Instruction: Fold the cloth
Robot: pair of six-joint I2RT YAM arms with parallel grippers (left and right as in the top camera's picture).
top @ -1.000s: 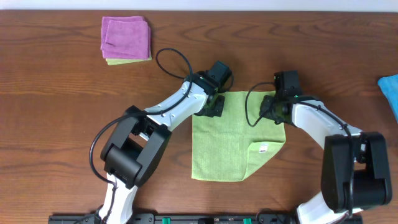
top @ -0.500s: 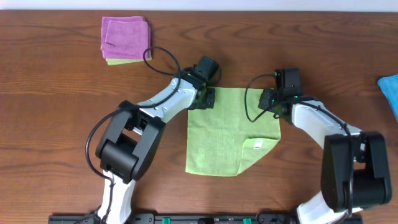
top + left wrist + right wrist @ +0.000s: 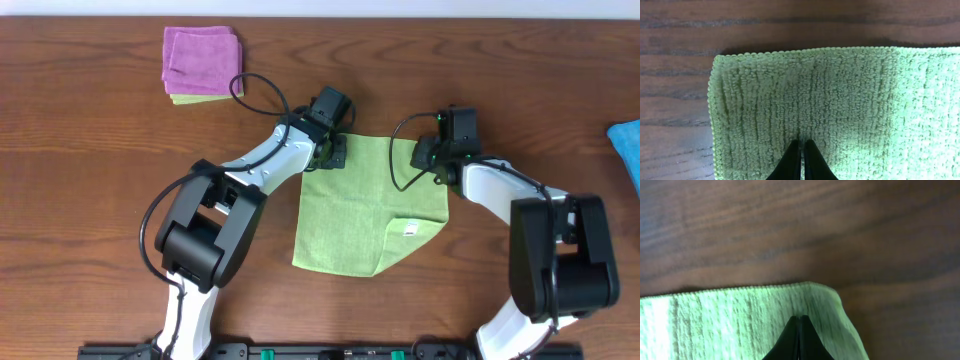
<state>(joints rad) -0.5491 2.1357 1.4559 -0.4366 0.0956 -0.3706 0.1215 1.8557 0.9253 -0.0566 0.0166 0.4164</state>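
The lime-green cloth (image 3: 360, 205) lies spread on the wooden table, its near right corner turned over and showing a small white label (image 3: 410, 229). My left gripper (image 3: 333, 152) is shut on the cloth's far left corner. In the left wrist view the closed gripper (image 3: 801, 142) pinches the cloth (image 3: 840, 95) just inside its hemmed edge. My right gripper (image 3: 430, 155) is shut on the far right corner. In the right wrist view the closed gripper (image 3: 799, 317) grips the cloth (image 3: 730, 315), which is slightly raised near its edge.
A folded purple cloth (image 3: 203, 60) lies on another green one (image 3: 205, 98) at the far left. A bright blue cloth (image 3: 627, 145) pokes in at the right edge. Black cables loop above both wrists.
Both grippers have moved toward the far side and a little left, dragging the cloth with them. The cloth now lies further up the table.
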